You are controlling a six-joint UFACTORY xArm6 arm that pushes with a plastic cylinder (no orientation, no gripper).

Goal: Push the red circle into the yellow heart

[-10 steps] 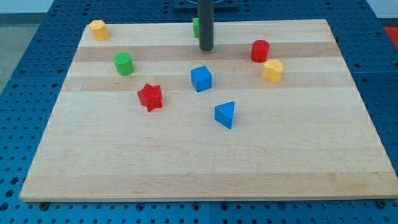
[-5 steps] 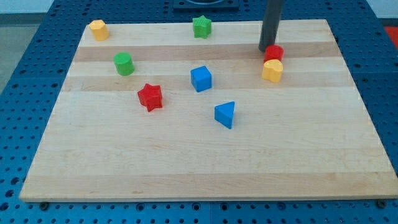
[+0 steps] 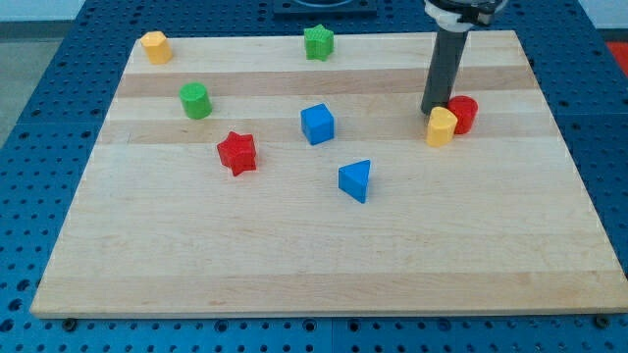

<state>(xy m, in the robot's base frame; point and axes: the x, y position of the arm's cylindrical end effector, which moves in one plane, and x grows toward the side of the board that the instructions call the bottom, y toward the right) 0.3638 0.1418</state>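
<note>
The red circle stands at the board's right side, touching the yellow heart, which sits just to its lower left. My tip is down on the board right behind the yellow heart and at the red circle's left edge, close against both. The dark rod rises from there toward the view's top.
Other blocks on the wooden board: a blue cube, a blue triangle, a red star, a green cylinder, a green star at the top edge, and a yellow block at the top left corner.
My tip swept from the top middle to the right and down. The red circle moved down and right against the yellow heart, which shifted slightly down and right.
</note>
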